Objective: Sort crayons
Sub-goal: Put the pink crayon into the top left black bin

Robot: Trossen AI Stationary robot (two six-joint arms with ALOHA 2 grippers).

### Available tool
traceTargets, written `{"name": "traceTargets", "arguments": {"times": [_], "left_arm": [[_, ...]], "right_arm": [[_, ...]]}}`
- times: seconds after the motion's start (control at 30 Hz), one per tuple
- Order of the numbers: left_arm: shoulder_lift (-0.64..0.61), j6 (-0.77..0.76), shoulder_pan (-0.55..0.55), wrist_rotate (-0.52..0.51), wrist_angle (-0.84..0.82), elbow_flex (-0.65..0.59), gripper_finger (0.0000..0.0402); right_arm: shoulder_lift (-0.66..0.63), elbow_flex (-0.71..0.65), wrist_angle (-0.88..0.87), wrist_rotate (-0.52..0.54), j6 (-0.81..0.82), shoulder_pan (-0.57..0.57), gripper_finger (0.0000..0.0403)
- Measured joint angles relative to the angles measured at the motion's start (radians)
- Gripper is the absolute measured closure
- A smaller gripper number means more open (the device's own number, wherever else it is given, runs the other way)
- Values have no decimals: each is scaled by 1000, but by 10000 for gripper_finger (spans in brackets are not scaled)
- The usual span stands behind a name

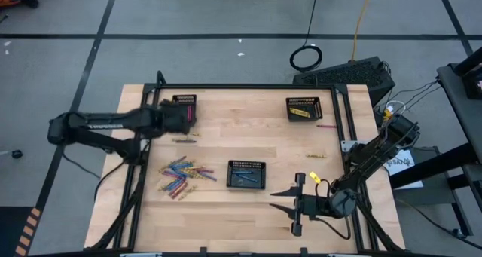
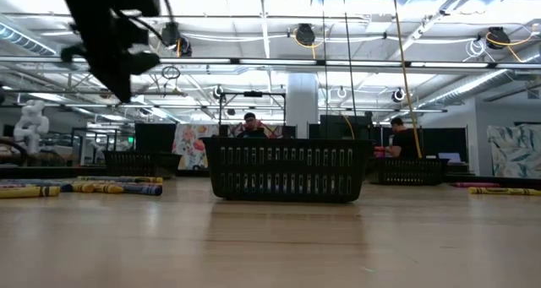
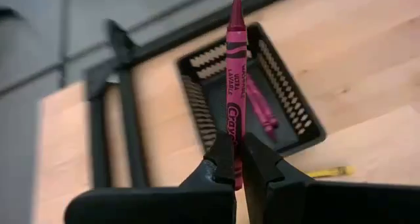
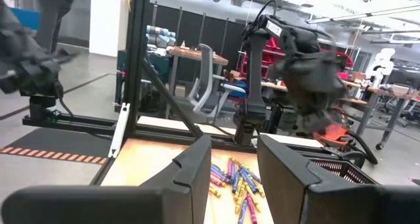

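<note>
I had the left gripper [image 3: 237, 159] clenched on a magenta crayon [image 3: 235, 79], hanging above the far-left tray [image 3: 296, 112] because that tray already held magenta ones, so it was the right bin. The right gripper [image 4: 233, 168] waited near the table's front edge, jaws apart and holding nothing, facing the loose crayon pile [image 1: 183, 175].

Count, high view: three black mesh trays on the bench [image 1: 226, 140], one upper left [image 1: 184, 101], one upper right [image 1: 303, 107], one lower centre [image 1: 246, 174]. One loose heap of crayons [image 1: 183, 175] at lower left, too many and too small to count; a few strays right of centre. Two arms, two hands: left hand [image 1: 193, 115], right hand [image 1: 298, 205]. Low view: two people in the room behind.
</note>
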Motion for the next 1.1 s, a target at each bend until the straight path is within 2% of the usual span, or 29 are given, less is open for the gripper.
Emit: {"name": "traceTargets", "arguments": {"times": [0.07, 0.17, 0.37, 0.47, 0.63, 0.87, 1.1], "left_arm": [[1, 151, 115, 91, 139, -19, 401], [34, 286, 273, 242, 258, -36, 402], [134, 384, 461, 406, 318, -39, 402], [188, 406, 501, 461, 316, -39, 402], [263, 431, 537, 468, 325, -39, 402], [318, 459, 582, 546, 401, -39, 402], [375, 463, 617, 583, 402, -39, 402]], "right_arm": [[0, 0, 3, 0, 0, 0, 294], [0, 0, 3, -1, 12, 2, 294], [0, 0, 2, -2, 27, 2, 294], [0, 0, 2, -2, 27, 2, 294], [0, 0, 2, -2, 28, 2, 294], [0, 0, 2, -2, 29, 2, 294], [0, 0, -5, -3, 46, 2, 293]]}}
